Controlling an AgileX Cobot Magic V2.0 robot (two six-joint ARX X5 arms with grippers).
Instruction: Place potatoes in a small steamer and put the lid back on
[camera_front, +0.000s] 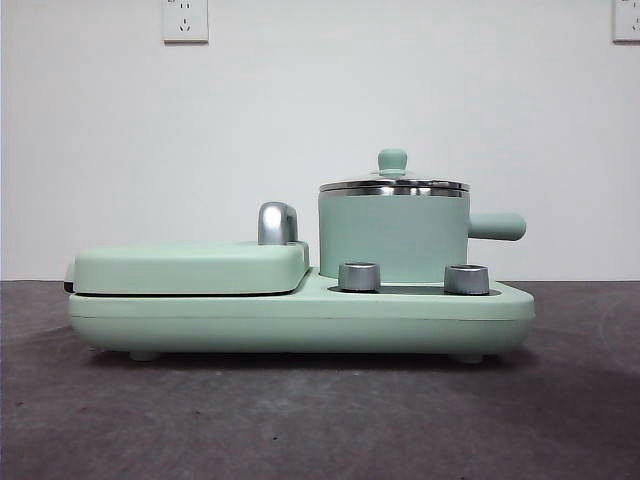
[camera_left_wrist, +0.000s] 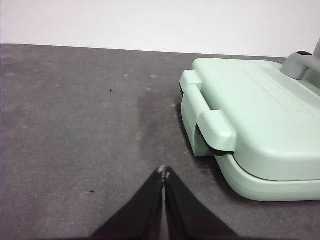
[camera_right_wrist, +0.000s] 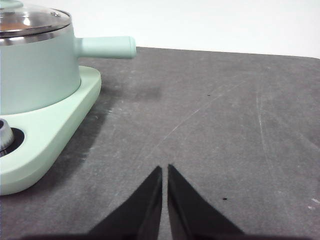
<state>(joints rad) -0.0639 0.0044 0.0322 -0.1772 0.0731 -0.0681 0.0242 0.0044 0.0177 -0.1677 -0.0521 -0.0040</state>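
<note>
The mint-green steamer (camera_front: 390, 235) stands on the right half of its base, stubby handle (camera_front: 497, 226) pointing right. The glass lid (camera_front: 393, 186) with its green knob sits on the steel rim. In the right wrist view the steamer (camera_right_wrist: 35, 70) and lid (camera_right_wrist: 30, 20) show at the edge, and an orange-brown tint shows through the glass; the potato is otherwise hidden. My left gripper (camera_left_wrist: 164, 172) is shut and empty over bare table beside the griddle. My right gripper (camera_right_wrist: 165, 167) is shut and empty over bare table, off the steamer's handle side. Neither gripper shows in the front view.
A flat mint-green griddle (camera_front: 190, 268) with a chrome handle (camera_front: 277, 222) fills the base's (camera_front: 300, 320) left half; it also shows in the left wrist view (camera_left_wrist: 260, 120). Two steel dials (camera_front: 359, 277) (camera_front: 466, 279) stand in front of the steamer. The table is dark grey.
</note>
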